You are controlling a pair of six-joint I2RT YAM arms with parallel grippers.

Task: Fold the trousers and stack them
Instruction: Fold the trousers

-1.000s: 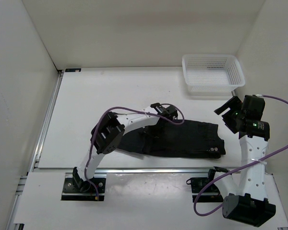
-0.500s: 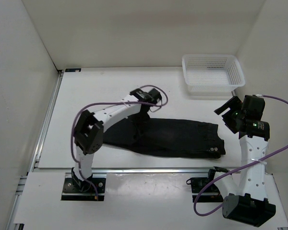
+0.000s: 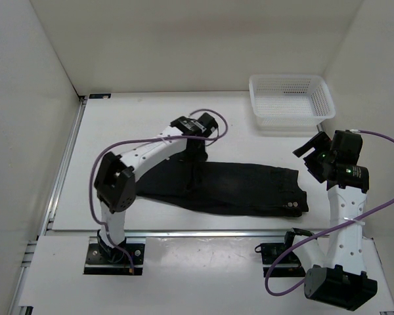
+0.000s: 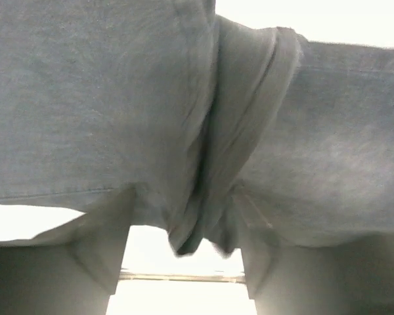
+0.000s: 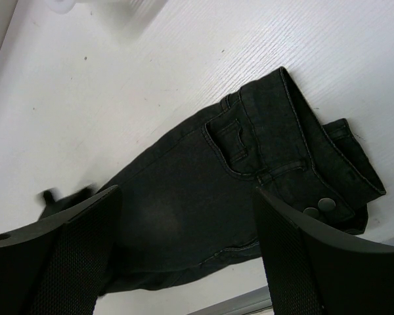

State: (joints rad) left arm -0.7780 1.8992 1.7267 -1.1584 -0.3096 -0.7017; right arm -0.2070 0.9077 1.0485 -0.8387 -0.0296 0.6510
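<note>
The black trousers lie flat across the table, with the waistband and its buttons at the right. My left gripper points down at their far edge, left of the middle, where a ridge of cloth rises. In the left wrist view its jaws stand apart, and a loose fold of the trousers hangs between the fingers without being pinched. My right gripper hovers open, high beside the waistband. In the right wrist view it frames the trousers far below.
A white mesh basket stands at the back right. Metal rails run along the left side and the near edge of the table. White walls close in the back and both sides.
My left gripper has swung from over the trousers' middle back and to the left, and a ridge of cloth now stands under it. The right arm has not moved.
</note>
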